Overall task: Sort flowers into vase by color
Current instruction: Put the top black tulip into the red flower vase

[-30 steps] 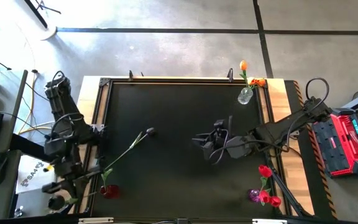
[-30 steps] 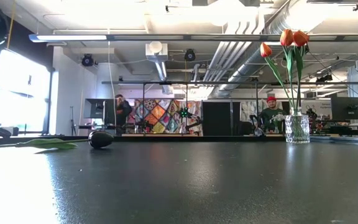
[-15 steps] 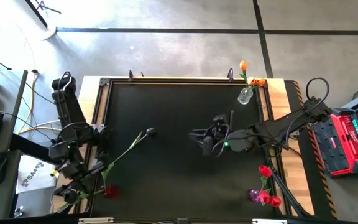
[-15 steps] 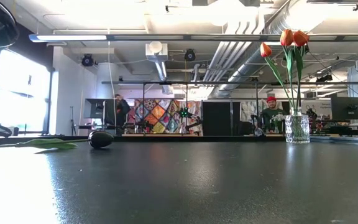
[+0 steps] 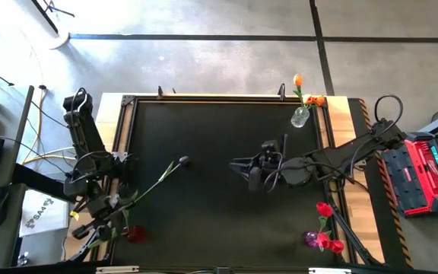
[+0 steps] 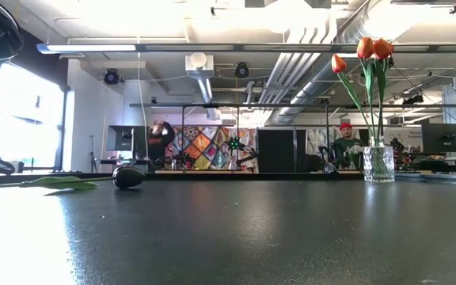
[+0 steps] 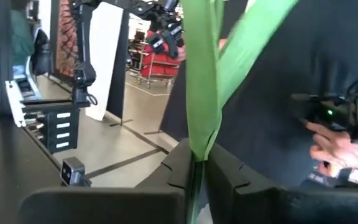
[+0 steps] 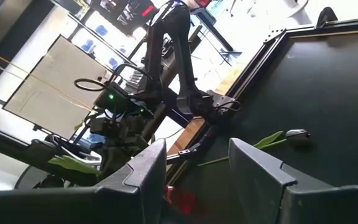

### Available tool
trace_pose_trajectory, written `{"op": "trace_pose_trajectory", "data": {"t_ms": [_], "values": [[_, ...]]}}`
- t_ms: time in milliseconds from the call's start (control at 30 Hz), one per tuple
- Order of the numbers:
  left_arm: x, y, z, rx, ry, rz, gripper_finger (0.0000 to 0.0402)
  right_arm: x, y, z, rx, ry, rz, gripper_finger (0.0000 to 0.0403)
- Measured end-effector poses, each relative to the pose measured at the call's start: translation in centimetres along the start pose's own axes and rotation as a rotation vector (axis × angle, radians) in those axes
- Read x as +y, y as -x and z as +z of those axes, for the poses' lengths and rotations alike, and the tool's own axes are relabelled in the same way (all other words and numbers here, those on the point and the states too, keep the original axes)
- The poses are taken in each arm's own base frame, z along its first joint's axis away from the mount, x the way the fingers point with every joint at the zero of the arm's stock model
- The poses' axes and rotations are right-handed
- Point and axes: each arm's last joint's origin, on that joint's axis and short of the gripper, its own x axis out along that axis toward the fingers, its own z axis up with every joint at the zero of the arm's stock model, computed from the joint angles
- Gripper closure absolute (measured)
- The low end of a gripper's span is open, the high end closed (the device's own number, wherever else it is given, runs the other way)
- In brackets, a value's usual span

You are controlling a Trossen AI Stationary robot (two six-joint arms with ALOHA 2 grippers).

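At the table's left edge, the left gripper point(image 5: 101, 224) is pinched onto the green stem point(image 7: 194, 180) of a dark-headed tulip point(image 5: 182, 160), while another lies on the black table point(image 5: 219, 137). Its fingertips are hard to make out from above. Mid-table, the right gripper point(image 5: 251, 172) hangs with fingers spread, empty. Orange tulips stand in a glass vase point(image 6: 378, 163); red ones point(image 5: 325, 228) stand at the near right corner.

Three orange tulips point(image 6: 364, 49) in one glass vase point(image 6: 378, 163) — two dark tulips point(image 5: 182, 160), two arms
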Motion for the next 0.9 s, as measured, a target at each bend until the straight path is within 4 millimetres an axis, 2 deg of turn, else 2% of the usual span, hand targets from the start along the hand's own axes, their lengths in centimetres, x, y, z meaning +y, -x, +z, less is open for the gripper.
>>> {"op": "trace_pose_trajectory", "data": {"t_ms": [133,533,733,900], "values": [[0.1,0.0,0.1,-0.019,0.015,0.038,0.0349,0.0,0.0,0.0,0.000,0.000,0.000,0.0240],[0.3,0.2,1.1,-0.125,0.019,0.130,0.0210,0.1,0.0,0.0,0.004,-0.005,0.014,0.0240],[0.8,0.7,2.4,-0.202,0.028,0.257,0.0198,0.1,0.0,0.1,-0.003,0.031,0.014,0.0240],[1.3,1.0,4.5,-0.270,-0.009,0.372,0.0199,0.1,-0.1,0.2,-0.008,0.053,0.013,0.0240]]}}
